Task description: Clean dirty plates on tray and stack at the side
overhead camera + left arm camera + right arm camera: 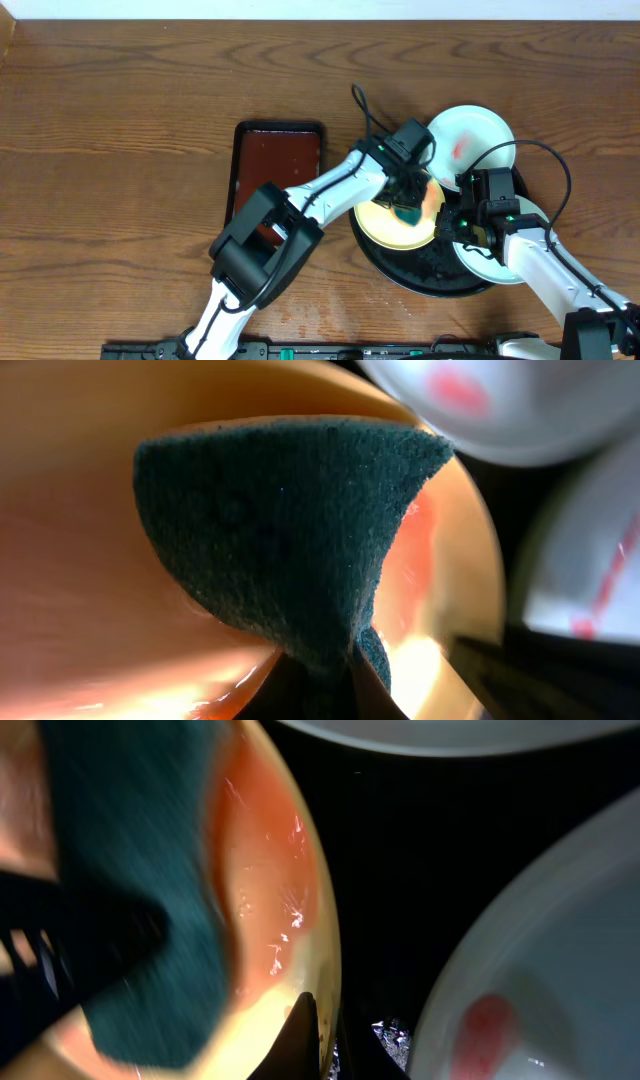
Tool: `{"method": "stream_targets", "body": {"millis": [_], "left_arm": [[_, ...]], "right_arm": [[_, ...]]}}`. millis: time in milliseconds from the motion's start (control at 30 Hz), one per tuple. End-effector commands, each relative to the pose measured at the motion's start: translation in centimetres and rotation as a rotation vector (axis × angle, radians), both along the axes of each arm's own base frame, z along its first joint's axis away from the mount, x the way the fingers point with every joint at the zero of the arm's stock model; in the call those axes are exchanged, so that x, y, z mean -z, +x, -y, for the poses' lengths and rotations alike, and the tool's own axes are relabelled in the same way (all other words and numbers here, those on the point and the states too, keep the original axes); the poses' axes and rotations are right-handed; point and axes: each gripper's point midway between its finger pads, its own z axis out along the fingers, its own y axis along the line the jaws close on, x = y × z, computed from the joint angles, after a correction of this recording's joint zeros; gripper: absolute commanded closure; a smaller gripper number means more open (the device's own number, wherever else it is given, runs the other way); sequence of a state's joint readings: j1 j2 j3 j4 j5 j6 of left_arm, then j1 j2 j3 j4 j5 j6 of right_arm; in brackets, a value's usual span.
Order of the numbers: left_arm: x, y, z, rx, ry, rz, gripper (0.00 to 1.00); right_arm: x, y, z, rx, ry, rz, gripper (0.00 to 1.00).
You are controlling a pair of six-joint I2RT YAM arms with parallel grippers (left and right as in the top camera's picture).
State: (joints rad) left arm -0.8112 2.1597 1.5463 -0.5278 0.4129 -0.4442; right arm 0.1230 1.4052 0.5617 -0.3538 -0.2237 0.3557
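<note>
The pale yellow plate (385, 222) lies on the left part of the black tray (425, 280), smeared orange-red. My left gripper (408, 200) is shut on a dark green sponge (280, 530) and presses it onto the yellow plate (80, 560). My right gripper (448, 215) is shut on the yellow plate's right rim (325, 970), one finger on each side of it. A white plate (472, 138) with a red smear leans over the tray's far edge. A second white plate (492, 268), also with a red smear (490, 1025), lies at the tray's right, partly under my right arm.
A red-brown rectangular tray (275, 165) lies on the wooden table to the left of the black tray, partly under my left arm. The black tray's bare floor (420, 870) shows between the plates.
</note>
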Motion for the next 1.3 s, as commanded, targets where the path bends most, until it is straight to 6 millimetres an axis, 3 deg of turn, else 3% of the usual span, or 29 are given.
{"method": "stream_targets", "body": {"millis": [0,200,267,367,467,567,700,900,1033,1100,1167,1267], "left_arm": [[1.2,-4.7,1.8,0.124,-0.028,-0.118,0.93],[1.6,-4.1,-0.3,0.081,0.023,-0.160,0.93],[2.1,-3.3,-2.1,0.043,0.087,-0.155,0.93],[2.8,-0.7,-6.4,-0.062,0.266,-0.075,0.92],[2.2,1.8,-10.2,-0.142,0.398,0.011,0.92],[0.7,3.8,-12.9,-0.199,0.476,0.099,0.93],[-2.9,5.3,-14.0,-0.243,0.483,0.208,0.93],[-8.9,4.9,-14.4,-0.272,0.402,0.279,0.93],[-12.1,4.7,-16.6,-0.310,0.384,0.299,0.93],[-12.8,5.0,-18.4,-0.346,0.400,0.291,0.93],[-12.5,5.4,-20.5,-0.387,0.424,0.260,0.92],[-10.3,5.6,-23.6,-0.431,0.475,0.200,0.92]], "right_arm": [[0.1,0.0,0.1,-0.010,-0.014,0.002,0.96],[0.1,0.0,0.1,-0.011,-0.013,0.002,0.96],[0.1,0.0,0.1,-0.011,-0.013,0.002,0.96],[0.1,0.0,0.1,-0.010,-0.014,0.002,0.96],[0.1,0.0,0.1,-0.011,-0.014,0.001,0.96],[0.1,0.0,0.1,-0.011,-0.014,0.001,0.97],[0.1,0.0,0.1,-0.011,-0.014,0.002,0.97],[0.1,0.0,0.1,-0.011,-0.014,0.000,0.95],[0.1,0.0,0.1,-0.051,-0.028,0.013,0.92],[0.0,0.1,0.1,-0.069,-0.034,0.024,0.99],[-0.1,0.3,0.1,-0.069,-0.033,0.029,0.99],[-0.8,0.3,0.0,-0.069,-0.033,0.022,0.99]]}}
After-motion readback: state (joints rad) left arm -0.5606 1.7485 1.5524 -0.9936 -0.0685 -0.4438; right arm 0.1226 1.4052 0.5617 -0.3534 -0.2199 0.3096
